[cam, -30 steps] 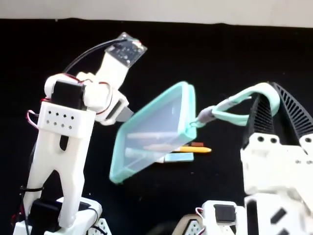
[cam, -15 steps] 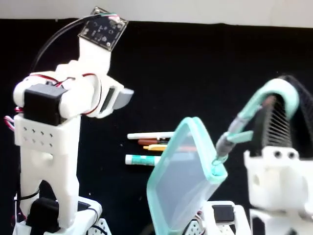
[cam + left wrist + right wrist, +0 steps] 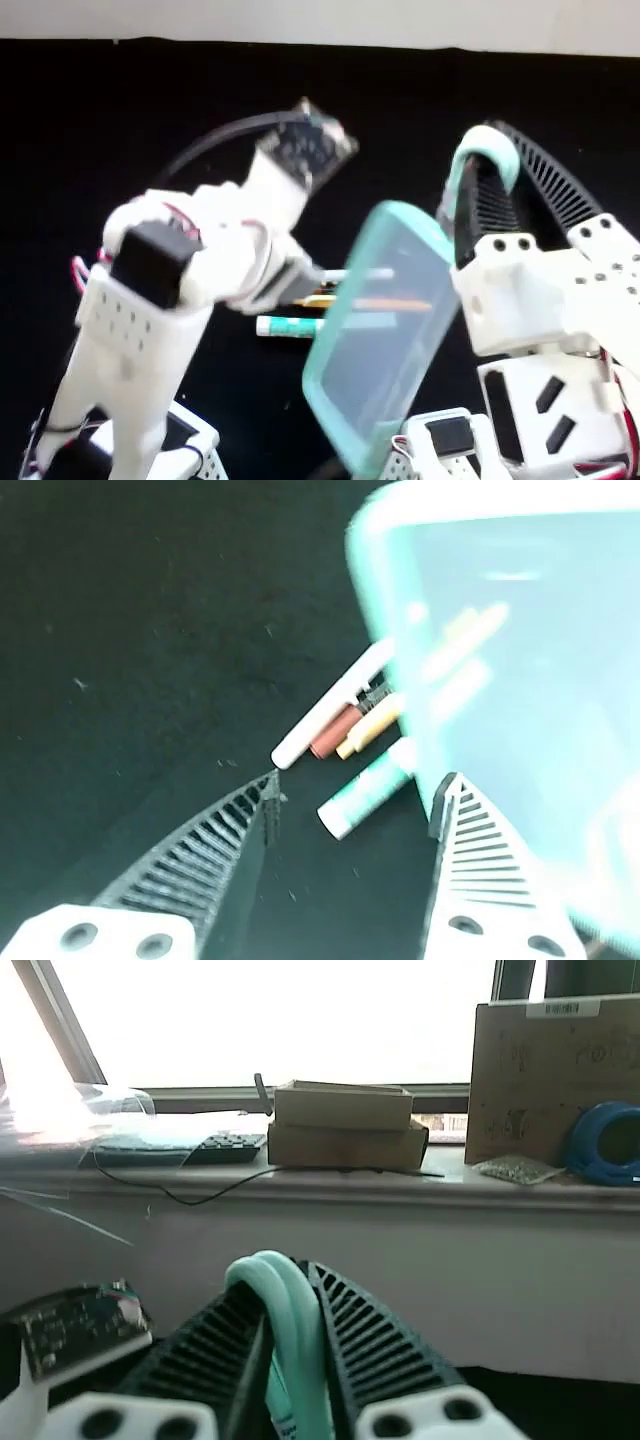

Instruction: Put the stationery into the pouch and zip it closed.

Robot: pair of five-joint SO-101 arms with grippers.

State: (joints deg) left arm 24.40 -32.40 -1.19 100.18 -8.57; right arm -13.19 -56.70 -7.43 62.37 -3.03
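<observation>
Above the black surface [image 3: 150, 120], the right tool [image 3: 290, 1285] is clamped on the mint-green strap [image 3: 265, 1272] of the pouch [image 3: 385, 340]. The strap loops up over the tool's ribbed black fingertips. The pouch hangs tilted just below that tool, its see-through panel turned toward the high camera; whether its zip is open cannot be told.

The left tool [image 3: 350, 790] stands low over the surface with its fingers spread wide and grips nothing. Just ahead of its fingertips lies the stationery on the surface, outside the pouch. A white pen [image 3: 330, 715], a brown pen [image 3: 335, 735] and a yellow pen [image 3: 372, 725] lie side by side and touching. A green-and-white marker [image 3: 365, 795] lies nearest the left tool, in line with the gap between its fingers. The pouch's rim hangs close beside one finger of the left tool and covers the far ends of the pens, which show faintly through the panel.
</observation>
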